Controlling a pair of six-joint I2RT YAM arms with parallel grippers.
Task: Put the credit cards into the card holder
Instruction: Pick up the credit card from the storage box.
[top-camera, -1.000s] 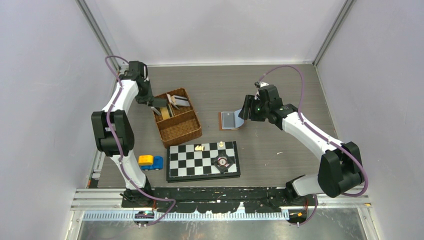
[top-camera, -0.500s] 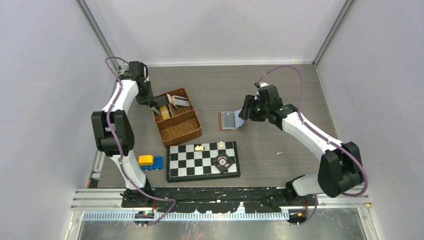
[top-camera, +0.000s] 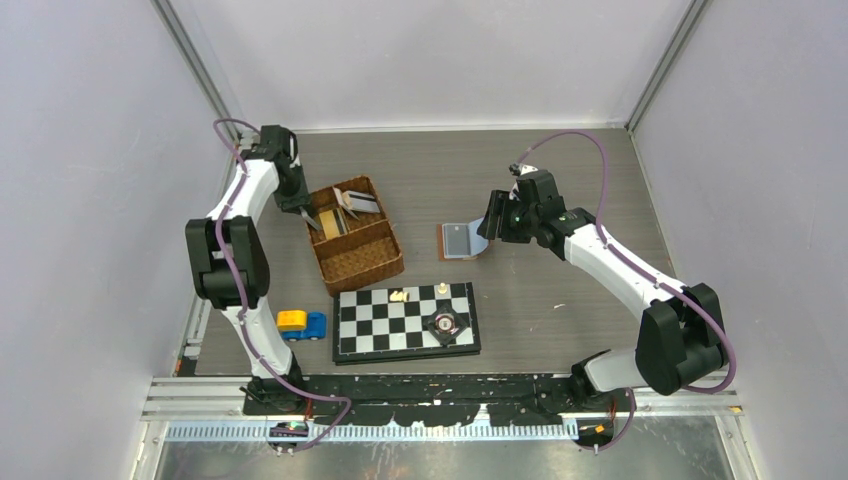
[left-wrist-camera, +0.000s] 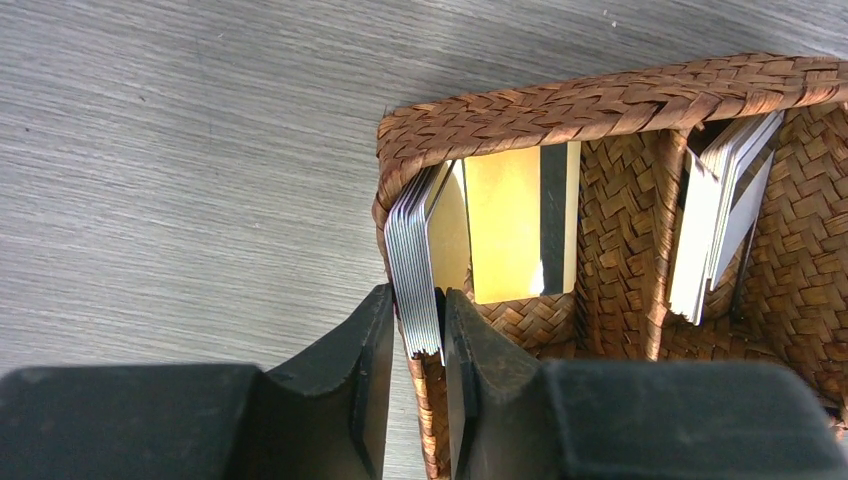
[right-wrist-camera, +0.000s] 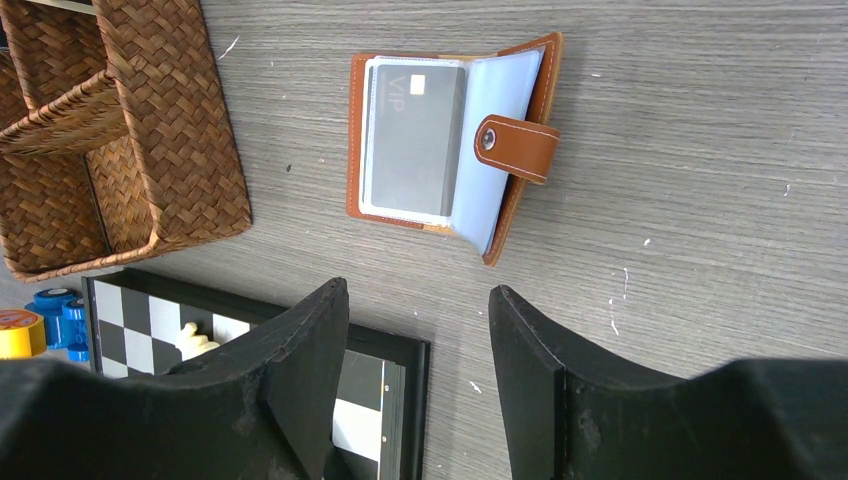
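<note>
The grey wood-grain table (top-camera: 560, 180) carries a chessboard (top-camera: 405, 320) at its near edge and, just beyond that board's left corner, a brown wicker basket (top-camera: 360, 262) split into compartments. Out in the open to the basket's right the card holder (right-wrist-camera: 450, 140) lies spread flat, its strap tab across the pale inner leaf and a grey card (right-wrist-camera: 415, 135) behind the sleeve, while the right gripper (right-wrist-camera: 417, 290) hangs just beside it, jaws wide apart with nothing between them. Smallest of all, the credit cards (left-wrist-camera: 415, 250) stand on edge in the basket's corner compartment, and the left gripper (left-wrist-camera: 418, 300) is pinched onto that stack from both sides.
</note>
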